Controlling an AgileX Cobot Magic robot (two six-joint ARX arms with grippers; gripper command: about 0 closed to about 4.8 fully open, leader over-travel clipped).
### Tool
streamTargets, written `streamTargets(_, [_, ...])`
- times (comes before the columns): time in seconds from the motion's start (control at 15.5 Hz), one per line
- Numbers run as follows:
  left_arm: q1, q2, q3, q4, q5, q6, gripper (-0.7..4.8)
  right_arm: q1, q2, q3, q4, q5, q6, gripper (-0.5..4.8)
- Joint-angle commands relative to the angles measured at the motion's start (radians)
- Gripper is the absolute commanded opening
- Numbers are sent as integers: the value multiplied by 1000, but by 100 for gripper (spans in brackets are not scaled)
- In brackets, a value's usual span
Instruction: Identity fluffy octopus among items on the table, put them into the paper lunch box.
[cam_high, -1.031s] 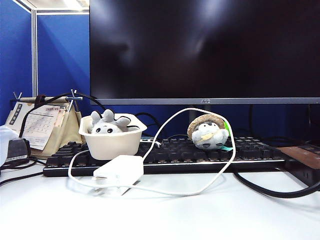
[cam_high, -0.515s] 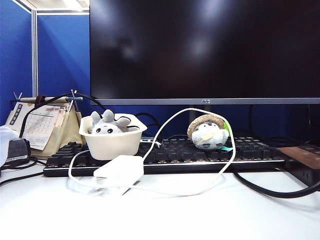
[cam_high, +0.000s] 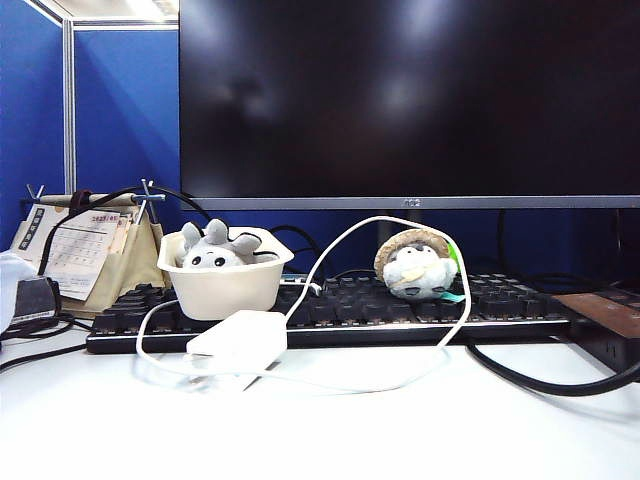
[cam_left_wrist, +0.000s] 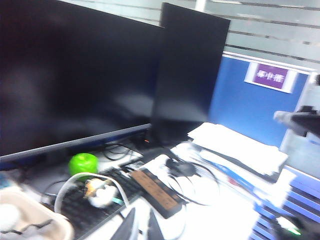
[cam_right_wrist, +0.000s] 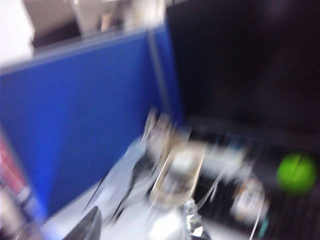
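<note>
The fluffy octopus (cam_high: 213, 250) sits inside the paper lunch box (cam_high: 226, 290) on the keyboard (cam_high: 400, 305); left gripper (cam_left_wrist: 138, 229) looks nearly closed, right gripper (cam_right_wrist: 137, 227) partly open, both empty; retreat upward, clear of the white cable (cam_high: 440, 330).

2 plush toys (cam_high: 213, 247), 1 paper lunch box (cam_high: 222, 288), 1 power adapter (cam_high: 238, 334), 1 keyboard (cam_high: 400, 305).
</note>
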Motion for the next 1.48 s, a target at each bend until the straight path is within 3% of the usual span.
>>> streamTargets(0.06, [2, 1, 1, 87, -145, 88, 30, -35, -18, -92, 203, 63, -49, 213])
streamTargets(0.19, [2, 1, 0, 113, -335, 136, 30, -45, -14, -178, 302, 102, -50, 212])
streamTargets(0.26, [2, 1, -6, 142, -502, 178, 30, -45, -14, -244, 329, 171, -50, 212])
streamTargets(0.32, [2, 1, -13, 169, -604, 197, 30, -45, -14, -279, 329, 222, -50, 212])
streamTargets(0.39, [2, 1, -33, 189, -695, 200, 30, -45, -14, -314, 328, 299, -50, 212])
streamTargets(0.45, [2, 1, -58, 207, -724, 199, 30, -45, -14, -347, 320, 365, -49, 212])
streamTargets(0.58, [2, 1, -120, 205, -723, 200, 30, -45, -15, -420, 317, 427, -49, 212])
streamTargets(0.84, [2, 1, -219, 190, -716, 200, 30, -45, -15, -488, 217, 426, -49, 212])
streamTargets(0.97, [2, 1, -229, 99, -716, 199, 30, -45, -15, -490, 125, 427, -49, 212])
streamTargets(1.16, [2, 1, -229, -2, -716, 199, 30, -45, -16, -494, 112, 427, -48, 212])
streamTargets(1.48, [2, 1, -229, -20, -716, 199, 30, -45, -16, -494, 112, 426, -49, 212])
